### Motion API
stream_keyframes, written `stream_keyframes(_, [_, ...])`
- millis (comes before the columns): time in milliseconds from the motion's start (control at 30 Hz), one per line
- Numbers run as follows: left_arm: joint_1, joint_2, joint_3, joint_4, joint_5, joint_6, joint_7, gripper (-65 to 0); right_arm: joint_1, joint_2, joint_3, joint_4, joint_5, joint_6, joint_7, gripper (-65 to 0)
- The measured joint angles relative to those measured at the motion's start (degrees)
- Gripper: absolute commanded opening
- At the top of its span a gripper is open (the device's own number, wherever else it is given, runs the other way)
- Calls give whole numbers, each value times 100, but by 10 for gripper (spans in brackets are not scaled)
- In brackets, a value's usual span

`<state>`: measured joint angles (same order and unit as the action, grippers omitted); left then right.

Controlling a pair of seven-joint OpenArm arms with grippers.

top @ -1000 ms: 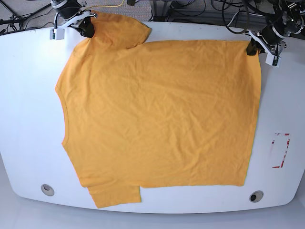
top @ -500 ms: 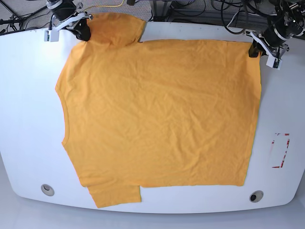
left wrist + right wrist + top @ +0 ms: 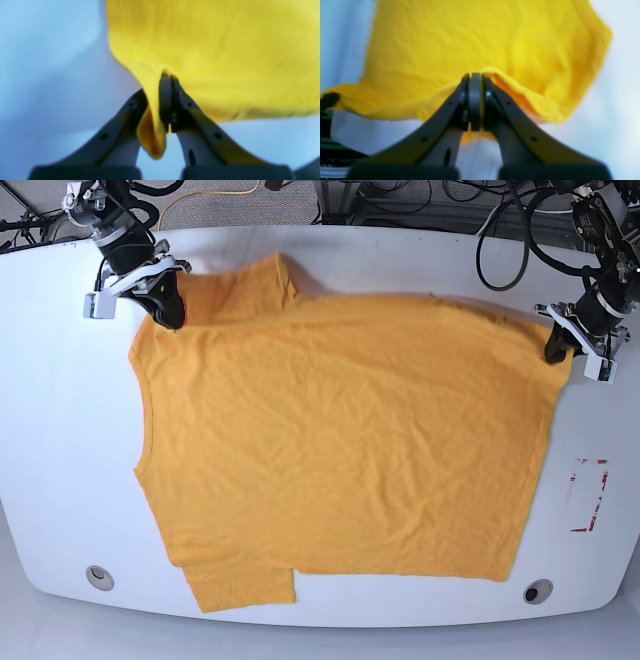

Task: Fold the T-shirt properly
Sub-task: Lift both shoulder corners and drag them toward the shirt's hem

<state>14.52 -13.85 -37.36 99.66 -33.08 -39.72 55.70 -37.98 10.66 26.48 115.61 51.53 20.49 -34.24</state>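
The orange-yellow T-shirt (image 3: 340,440) lies spread on the white table (image 3: 60,430), collar to the left and hem to the right. Its far edge is raised off the table. At the far left shoulder, beside the upper sleeve, my right gripper (image 3: 168,312) is shut on the cloth. In the right wrist view the right gripper (image 3: 475,75) pinches a fold of the T-shirt (image 3: 470,37). My left gripper (image 3: 553,350) is shut on the far hem corner. The left wrist view shows the left gripper (image 3: 168,77) clamping the T-shirt (image 3: 225,50), with a flap hanging between the fingers.
A red-marked label (image 3: 588,495) sits on the table at the right. Two round holes (image 3: 99,578) (image 3: 538,591) lie near the front edge. Cables and stands crowd the space behind the table's far edge.
Both grippers have moved toward the near side with the shirt's far edge in them. That edge has lifted and shifted forward, and the shirt's left side has drawn in.
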Motion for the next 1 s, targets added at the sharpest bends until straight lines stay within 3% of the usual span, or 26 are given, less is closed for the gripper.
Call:
stream_keyframes(267, [-48,61,63,-46,118,-20,293,-641,155,-13,-15,-120,-31,-50,-262,-646])
stream_keyframes(500, [-173,46,181,-7,92,-20,151,-644,577,24,-15,-153,155,-48,-247,-648])
stream_keyframes(567, [-190,46,197,15,92,-20,133,-644,695,72,15,-179,446,-57,-411,-647])
stream_keyframes(1000, [-686,46,293,-103,103,-20,197,-644,1235,251,13,-404,420,-61,-393,-648])
